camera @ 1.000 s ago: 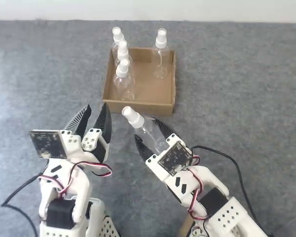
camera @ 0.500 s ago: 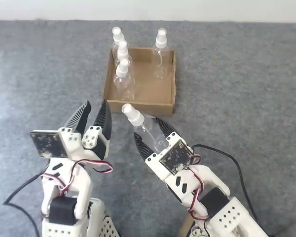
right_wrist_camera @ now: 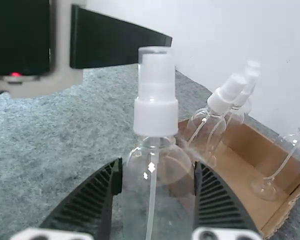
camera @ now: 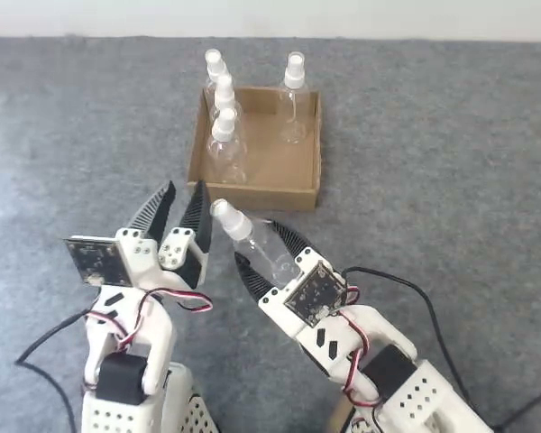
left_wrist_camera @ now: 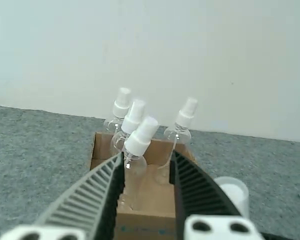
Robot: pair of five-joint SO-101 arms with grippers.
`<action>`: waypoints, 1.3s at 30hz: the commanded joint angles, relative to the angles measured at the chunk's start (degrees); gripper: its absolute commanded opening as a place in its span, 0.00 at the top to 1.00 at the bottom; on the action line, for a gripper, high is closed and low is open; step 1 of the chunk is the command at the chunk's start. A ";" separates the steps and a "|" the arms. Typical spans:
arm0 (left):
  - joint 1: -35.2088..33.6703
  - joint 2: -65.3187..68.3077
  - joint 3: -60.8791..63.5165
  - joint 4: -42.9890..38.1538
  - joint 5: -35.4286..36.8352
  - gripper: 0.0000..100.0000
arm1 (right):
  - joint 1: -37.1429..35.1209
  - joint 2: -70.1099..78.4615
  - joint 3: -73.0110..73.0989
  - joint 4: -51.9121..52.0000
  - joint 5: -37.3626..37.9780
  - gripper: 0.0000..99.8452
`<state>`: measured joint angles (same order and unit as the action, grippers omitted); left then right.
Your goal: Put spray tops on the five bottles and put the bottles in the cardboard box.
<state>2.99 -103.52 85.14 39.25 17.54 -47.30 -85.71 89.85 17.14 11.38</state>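
Right gripper [camera: 258, 244], seen from the high view at lower centre of the frame, is closed around the clear body of a spray bottle [camera: 263, 250]. The bottle tilts, its white spray top [camera: 222, 213] pointing toward the upper left, just short of the front wall of the cardboard box [camera: 252, 192]. Left gripper [camera: 184, 191] sits at lower left, its fingers spread partway with nothing between them, the nearer finger just beside the spray top. Four capped bottles [camera: 224, 126] stand inside the box at upper centre, three along its left side and one at the far right corner. Grey felt [camera: 451, 180] covers the table.

From the left wrist view, the left gripper [left_wrist_camera: 147, 159] is parted and empty, framing the cardboard box [left_wrist_camera: 104, 150] and the four bottles [left_wrist_camera: 140, 137] standing in it.

From the right wrist view, the right gripper [right_wrist_camera: 157, 175] clamps the round shoulder of the spray bottle [right_wrist_camera: 155, 157] from both sides, with the spray top [right_wrist_camera: 155, 100] rising past the fingertips. A black finger of the left gripper [right_wrist_camera: 120, 45] hangs close behind it. The cardboard box [right_wrist_camera: 250, 145] lies beyond with capped bottles [right_wrist_camera: 217, 107] inside.
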 commanded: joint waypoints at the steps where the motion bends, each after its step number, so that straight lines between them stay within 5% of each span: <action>1: 4.13 -0.79 0.66 -1.67 0.26 0.86 | -0.57 -1.54 -4.57 0.13 -0.35 0.90; 14: 10.81 -0.79 2.07 -1.41 -4.75 0.86 | -0.57 -1.54 -3.96 0.22 -0.18 0.90; 39: 11.34 -0.97 1.89 0.62 -5.89 0.86 | -0.22 -1.45 -3.87 2.59 0.00 0.90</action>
<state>13.71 -103.52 87.52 39.34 12.18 -47.03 -85.63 89.85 19.69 11.38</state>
